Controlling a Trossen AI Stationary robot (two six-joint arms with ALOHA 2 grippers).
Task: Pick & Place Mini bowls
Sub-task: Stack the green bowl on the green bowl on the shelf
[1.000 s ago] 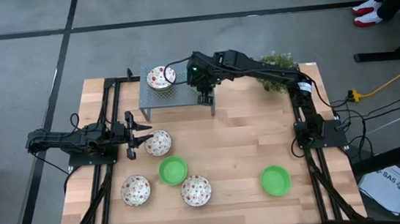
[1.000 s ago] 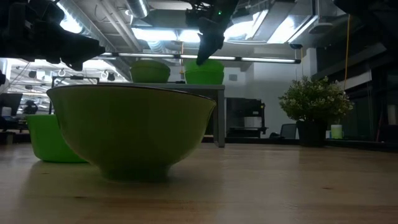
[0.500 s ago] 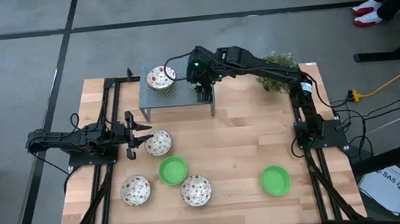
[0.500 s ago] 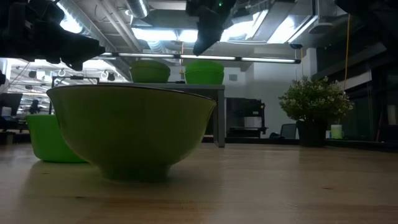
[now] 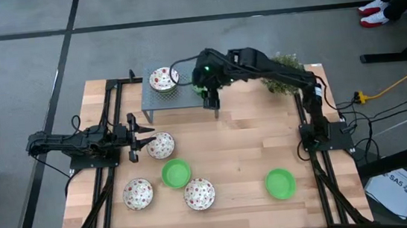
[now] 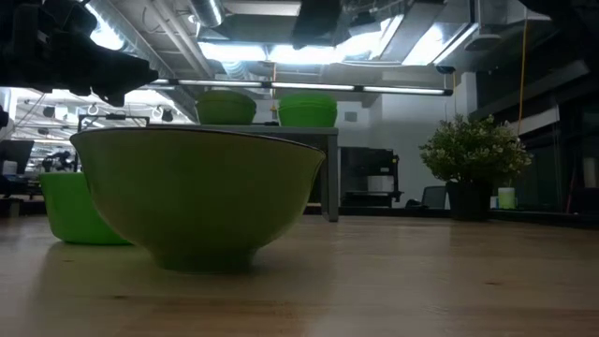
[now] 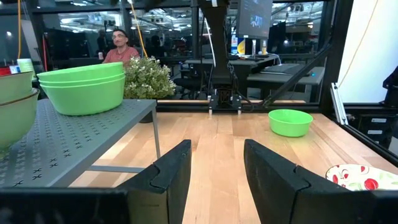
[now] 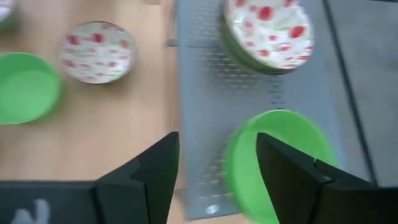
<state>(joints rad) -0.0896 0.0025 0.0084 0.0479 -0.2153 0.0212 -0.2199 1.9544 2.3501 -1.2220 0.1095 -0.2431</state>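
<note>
Mini bowls are shown in two groups. A green bowl and a speckled stack sit on the grey shelf; five more lie on the counter, among them two green bowls. The right tool, spread and holding nothing, hangs above the shelf's green bowl. The left tool, likewise released, waits just beside a speckled bowl. The bowls are judged light, rigid and smooth-walled, hence slippery; a pinch across the rim, one finger inside, is advised.

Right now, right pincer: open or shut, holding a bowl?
Open and empty. The right pincer hangs above the shelf, fingers spread, green bowl sitting free below them.
</note>
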